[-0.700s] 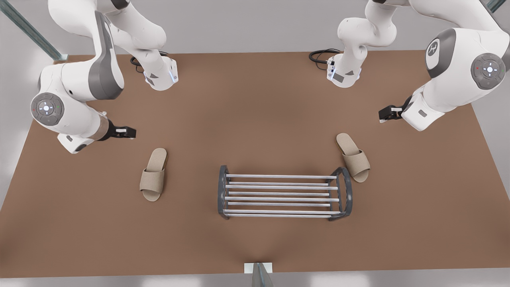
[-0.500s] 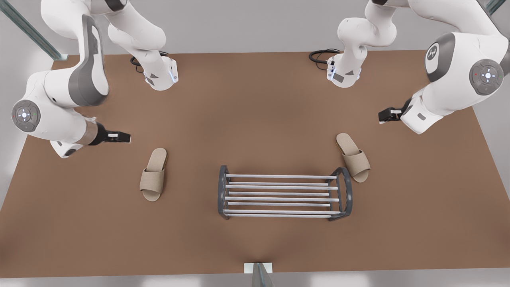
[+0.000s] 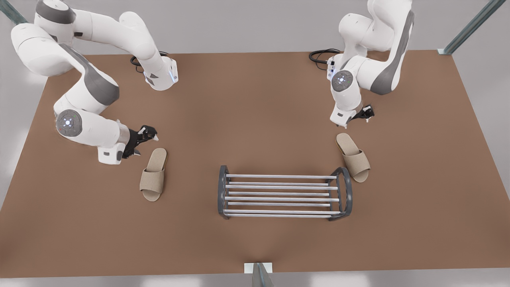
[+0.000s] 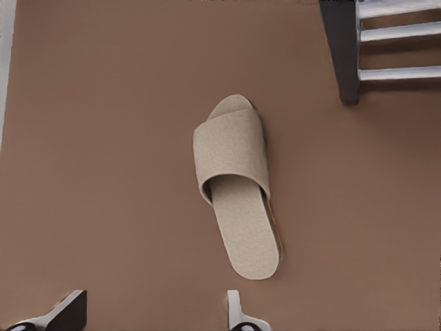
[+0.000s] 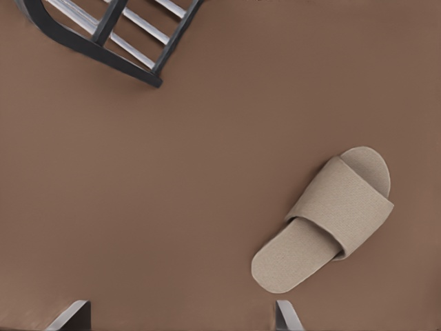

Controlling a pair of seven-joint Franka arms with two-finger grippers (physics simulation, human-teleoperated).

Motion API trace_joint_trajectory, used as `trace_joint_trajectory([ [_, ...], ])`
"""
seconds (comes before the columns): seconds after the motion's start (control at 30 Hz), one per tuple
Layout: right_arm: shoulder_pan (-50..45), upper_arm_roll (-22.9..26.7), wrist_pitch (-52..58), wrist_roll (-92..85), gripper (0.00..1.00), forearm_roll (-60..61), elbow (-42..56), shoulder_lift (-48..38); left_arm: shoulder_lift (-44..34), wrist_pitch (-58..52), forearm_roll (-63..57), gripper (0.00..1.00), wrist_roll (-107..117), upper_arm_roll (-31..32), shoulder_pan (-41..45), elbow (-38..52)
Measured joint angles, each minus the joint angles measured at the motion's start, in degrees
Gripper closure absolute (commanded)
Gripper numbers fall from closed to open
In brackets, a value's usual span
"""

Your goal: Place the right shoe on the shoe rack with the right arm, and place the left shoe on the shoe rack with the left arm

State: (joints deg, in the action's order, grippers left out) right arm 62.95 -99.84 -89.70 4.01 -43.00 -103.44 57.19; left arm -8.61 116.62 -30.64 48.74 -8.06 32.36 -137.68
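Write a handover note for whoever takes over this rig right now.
Left gripper: open, holding nothing, near the heel of the left shoe.
Right gripper: open, holding nothing, near the heel of the right shoe.
Both shoes lie flat on the table, one off each end of the rack.
Done: no shoe gripped or placed yet.
Left: each arm grips its shoe and sets it on the rack.

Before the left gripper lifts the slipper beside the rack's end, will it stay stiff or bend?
The left shoe looks thin, flat-soled woven fabric: probably light, likely sagging if held by the heel. Its broad strap seems soft and may crush under the open left gripper near its heel. The right gripper hovers open by the right shoe.
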Motion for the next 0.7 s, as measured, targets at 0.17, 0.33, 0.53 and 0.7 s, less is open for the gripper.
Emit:
trace_joint_trajectory([
  [0.17, -1.01, -9.1, 3.05, -1.11, 0.0, -33.52, -12.21, 18.67, 4.52, 14.49, -11.54, 0.0, 23.81, -0.6, 0.19, -3.26],
  [0.33, -6.11, -9.92, 5.49, -5.48, 0.0, -55.39, -18.64, 22.02, 6.91, 23.09, -31.77, 0.0, 45.76, -6.17, 1.8, -8.86],
  [0.53, -11.66, -4.17, 6.78, -15.04, 0.0, -76.51, -25.31, 18.14, 9.6, 28.09, -52.36, 0.0, 68.34, -10.78, -1.07, -12.28],
  [0.7, -6.5, 0.32, 0.26, -33.78, 0.0, -86.02, -28.73, 19.62, 10.83, 30.0, -63.0, 0.0, 83.81, -11.92, -4.76, -14.28],
])
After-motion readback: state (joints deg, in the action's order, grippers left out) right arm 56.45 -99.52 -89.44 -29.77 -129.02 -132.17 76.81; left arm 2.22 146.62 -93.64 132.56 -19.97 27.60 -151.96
